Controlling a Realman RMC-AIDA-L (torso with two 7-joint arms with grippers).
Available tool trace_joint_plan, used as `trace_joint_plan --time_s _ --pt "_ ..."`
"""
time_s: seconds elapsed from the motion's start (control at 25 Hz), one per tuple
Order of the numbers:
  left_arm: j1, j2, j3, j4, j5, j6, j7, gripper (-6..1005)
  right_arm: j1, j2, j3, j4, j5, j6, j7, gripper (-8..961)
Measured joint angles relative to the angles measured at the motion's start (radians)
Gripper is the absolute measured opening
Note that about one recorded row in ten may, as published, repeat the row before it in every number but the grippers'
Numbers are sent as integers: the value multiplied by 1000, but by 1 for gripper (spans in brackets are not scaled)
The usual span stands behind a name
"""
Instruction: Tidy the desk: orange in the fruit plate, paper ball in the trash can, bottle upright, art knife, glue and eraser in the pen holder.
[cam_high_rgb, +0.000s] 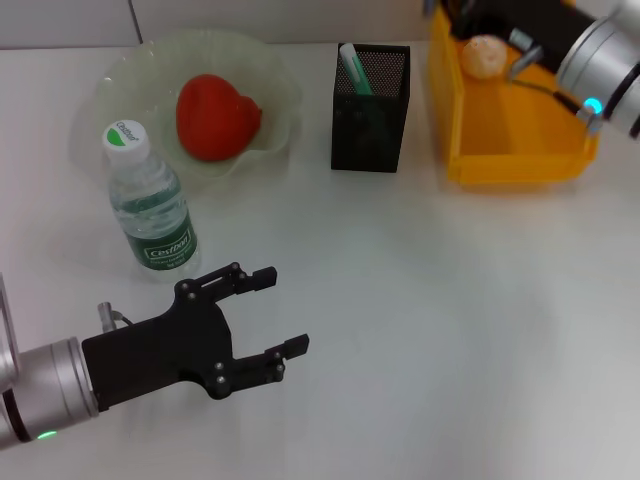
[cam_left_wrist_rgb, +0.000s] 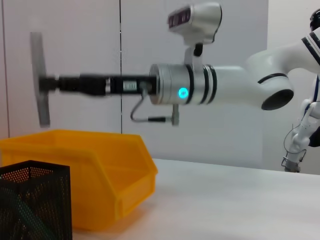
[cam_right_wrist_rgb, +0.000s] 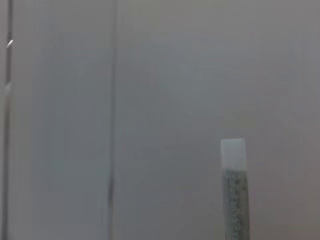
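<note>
left gripper (cam_high_rgb: 280, 312) open over the table near the upright bottle (cam_high_rgb: 150, 205) — right gripper above the yellow bin (cam_high_rgb: 510, 130), fingers can't tell.

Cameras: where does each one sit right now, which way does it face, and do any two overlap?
Head view: looks down at the table; bottle, pen holder, yellow bin, open left gripper, right arm.
Left wrist view: looks level across the table at the right arm above the bin.
Right wrist view: faces a blank wall; one slim stick with a white tip.
Head and left wrist share bin, pen holder, right arm.
</note>
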Motion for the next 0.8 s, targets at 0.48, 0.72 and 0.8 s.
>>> trace_joint_plan --time_s 0.48,0.72,0.8 --pt "-8 -2 1 -10 0 -5 4 788 9 6 -56 64 -95 9 85 155" --pt "-9 -2 1 -10 0 -5 0 787 -1 8 -56 66 -107 -3 108 185" --pt "-8 -1 2 -10 0 -4 0 787 -5 8 -56 64 -108 -12 110 195"
